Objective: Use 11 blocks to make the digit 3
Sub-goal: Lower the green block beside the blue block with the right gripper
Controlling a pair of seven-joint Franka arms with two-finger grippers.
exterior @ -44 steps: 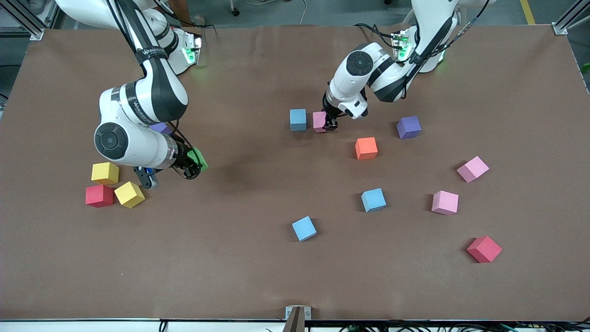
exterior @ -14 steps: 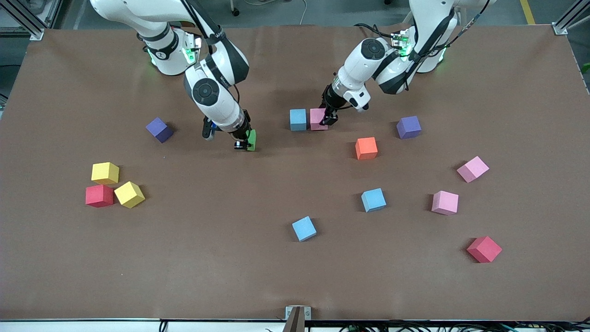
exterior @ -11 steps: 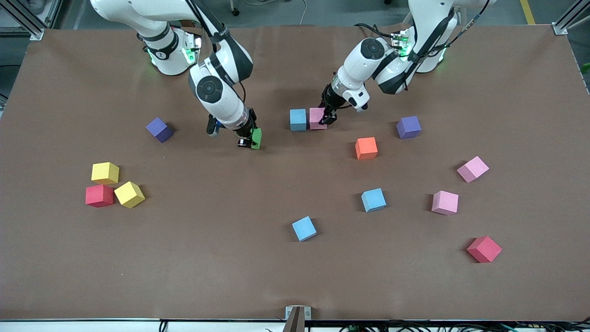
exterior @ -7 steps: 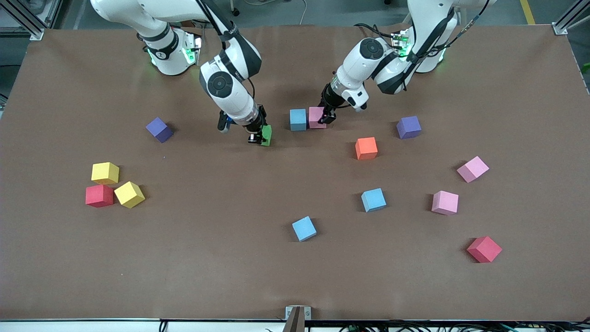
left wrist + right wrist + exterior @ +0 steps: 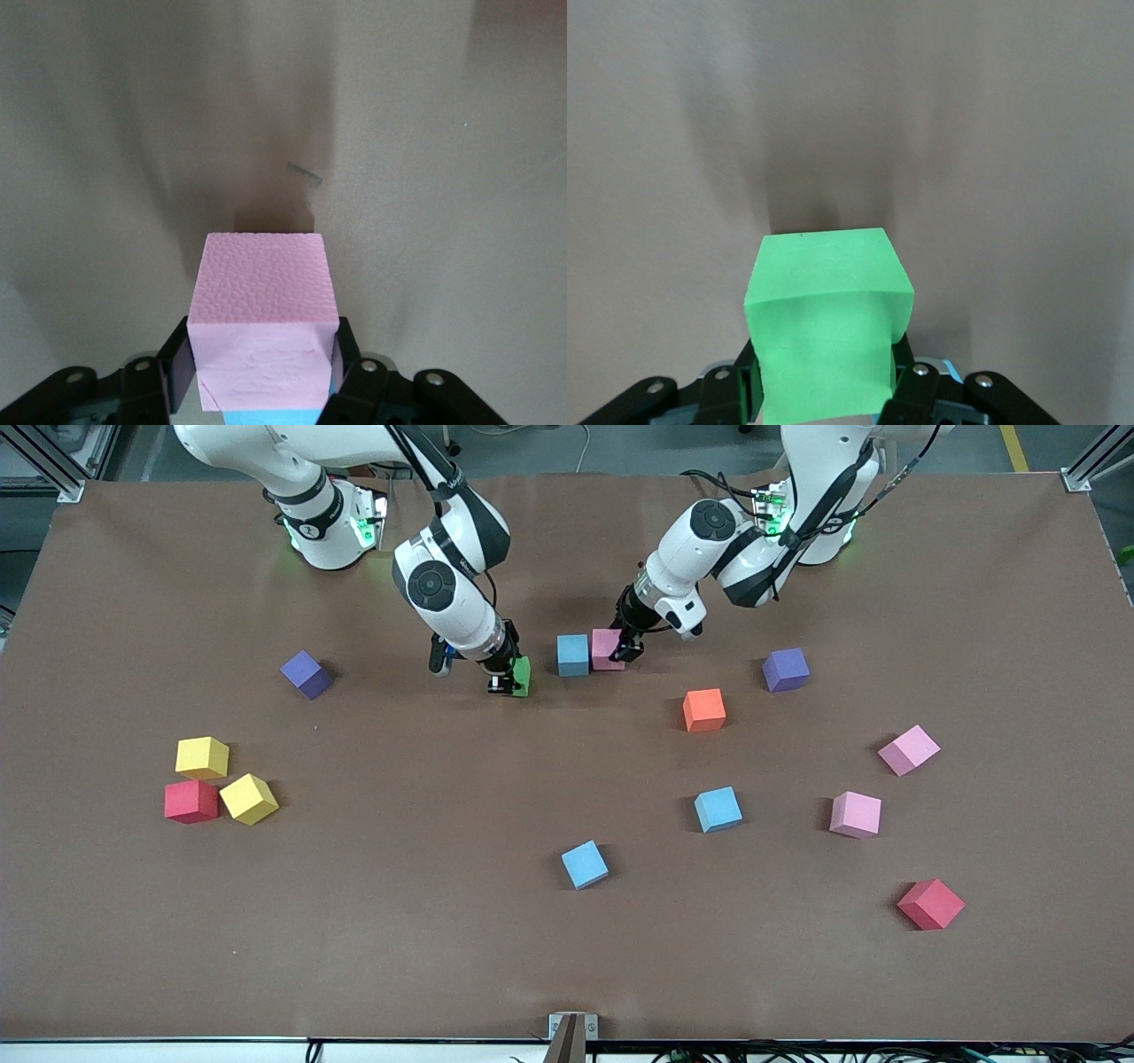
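Barely begun, I'd say: only two cubes sit side by side, a blue block and a pink block, the start of one bar toward the robots' edge of the table. The left gripper is clamped on that pink one, pressing it against the blue. The right gripper is closed on a green block held over the table just beside the blue block, toward the right arm's end. Eight more of the scattered blocks must join these three to make the 3.
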